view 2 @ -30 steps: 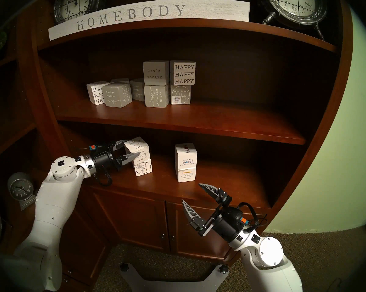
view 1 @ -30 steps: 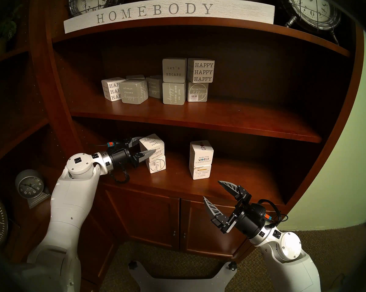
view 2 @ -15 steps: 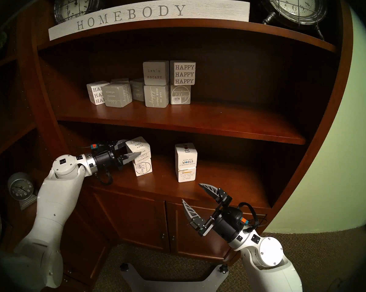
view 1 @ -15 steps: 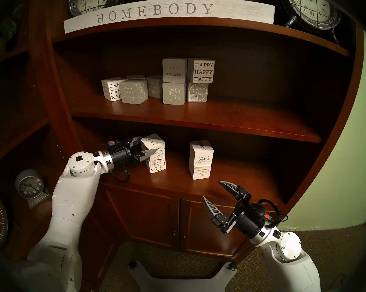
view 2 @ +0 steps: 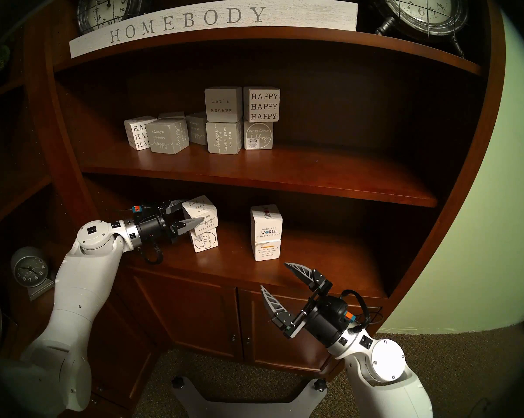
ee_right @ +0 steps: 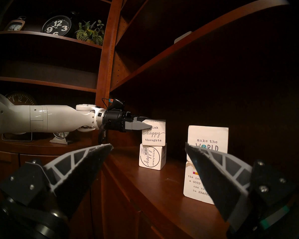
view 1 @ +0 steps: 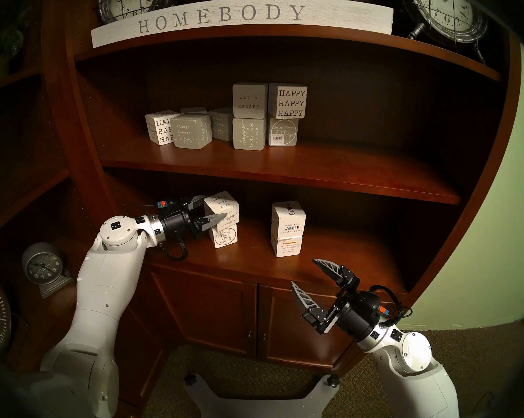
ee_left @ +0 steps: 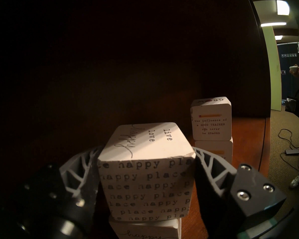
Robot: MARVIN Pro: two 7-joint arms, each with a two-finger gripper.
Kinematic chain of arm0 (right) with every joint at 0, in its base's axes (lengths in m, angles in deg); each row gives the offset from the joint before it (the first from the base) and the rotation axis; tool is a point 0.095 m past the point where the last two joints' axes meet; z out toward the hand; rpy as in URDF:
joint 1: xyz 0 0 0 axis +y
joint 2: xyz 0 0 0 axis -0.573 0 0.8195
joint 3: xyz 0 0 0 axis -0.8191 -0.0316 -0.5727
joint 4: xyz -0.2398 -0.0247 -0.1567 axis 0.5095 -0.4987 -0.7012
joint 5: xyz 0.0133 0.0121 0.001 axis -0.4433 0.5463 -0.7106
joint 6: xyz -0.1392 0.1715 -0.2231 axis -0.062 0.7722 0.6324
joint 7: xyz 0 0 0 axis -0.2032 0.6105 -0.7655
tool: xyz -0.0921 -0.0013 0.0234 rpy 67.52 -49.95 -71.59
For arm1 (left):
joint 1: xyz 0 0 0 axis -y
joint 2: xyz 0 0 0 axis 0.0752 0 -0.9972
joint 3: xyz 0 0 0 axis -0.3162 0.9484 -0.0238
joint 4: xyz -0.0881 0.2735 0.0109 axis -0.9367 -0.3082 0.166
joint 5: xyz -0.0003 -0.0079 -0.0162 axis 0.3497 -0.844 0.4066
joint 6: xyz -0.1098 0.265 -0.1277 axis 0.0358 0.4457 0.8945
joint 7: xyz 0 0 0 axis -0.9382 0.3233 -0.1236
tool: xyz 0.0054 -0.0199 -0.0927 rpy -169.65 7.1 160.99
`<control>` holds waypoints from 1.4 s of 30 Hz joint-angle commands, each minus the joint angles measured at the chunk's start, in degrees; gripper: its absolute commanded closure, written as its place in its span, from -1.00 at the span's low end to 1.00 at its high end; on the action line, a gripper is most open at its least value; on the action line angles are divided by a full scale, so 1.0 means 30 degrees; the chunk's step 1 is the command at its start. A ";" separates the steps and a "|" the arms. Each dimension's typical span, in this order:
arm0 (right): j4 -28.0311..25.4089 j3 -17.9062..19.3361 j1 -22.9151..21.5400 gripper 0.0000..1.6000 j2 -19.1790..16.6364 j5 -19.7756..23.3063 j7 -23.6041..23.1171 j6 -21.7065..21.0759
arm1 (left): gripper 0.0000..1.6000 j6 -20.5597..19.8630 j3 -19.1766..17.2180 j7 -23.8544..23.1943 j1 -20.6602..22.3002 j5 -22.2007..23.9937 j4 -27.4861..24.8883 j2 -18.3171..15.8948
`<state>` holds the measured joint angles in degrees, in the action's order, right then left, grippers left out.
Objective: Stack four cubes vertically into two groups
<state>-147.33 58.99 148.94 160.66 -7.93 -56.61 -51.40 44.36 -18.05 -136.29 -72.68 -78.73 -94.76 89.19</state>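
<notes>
On the lower shelf (view 1: 254, 266) stand two pairs of white cubes. At the left, my left gripper (view 1: 214, 207) is shut on the upper "happy thoughts" cube (view 1: 228, 213). That cube sits slightly turned on the lower "happy everything" cube (view 1: 226, 238). In the left wrist view the fingers (ee_left: 207, 162) press both sides of the held cube (ee_left: 145, 178). To the right, a "GROW" cube (view 1: 288, 216) rests on another white cube (view 1: 286, 246). My right gripper (view 1: 303, 272) hangs open and empty in front of that stack.
The shelf above (view 1: 284, 173) hangs close over the cubes. It carries several grey and white lettered blocks (view 1: 250, 117). A "HOMEBODY" sign (view 1: 224, 16) and clocks (view 1: 447, 13) stand on top. Cabinet doors (view 1: 254, 318) lie below, and a small clock (view 1: 42, 268) sits at the left.
My left arm has moved a little to the right with the held cube, bringing it further over the lower cube. The right arm has not moved.
</notes>
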 commanded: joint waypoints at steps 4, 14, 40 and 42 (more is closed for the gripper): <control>-0.0337 0.0002 -0.0072 -1.00 0.0045 0.0035 0.0030 -0.0050 | 0.62 -0.0040 -0.0148 -0.0076 0.0598 0.0137 -0.0126 -0.0104; -0.0337 0.0015 -0.0072 -1.00 0.0064 0.0027 0.0013 -0.0058 | 0.15 0.0009 -0.0198 -0.0318 0.0563 0.0228 -0.0146 -0.0138; -0.0340 0.0049 -0.0069 -1.00 0.0116 0.0005 -0.0032 -0.0078 | -1.00 0.0143 -0.0212 -0.0638 0.0890 0.0087 0.0493 0.0075; -0.0340 0.0051 -0.0069 -1.00 0.0119 0.0004 -0.0036 -0.0080 | -1.00 0.0181 -0.0209 -0.0661 0.0933 0.0075 0.0562 0.0079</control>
<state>-147.33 59.16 148.94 160.91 -8.05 -56.83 -51.49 44.58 -18.63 -138.37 -71.63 -78.69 -93.06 89.30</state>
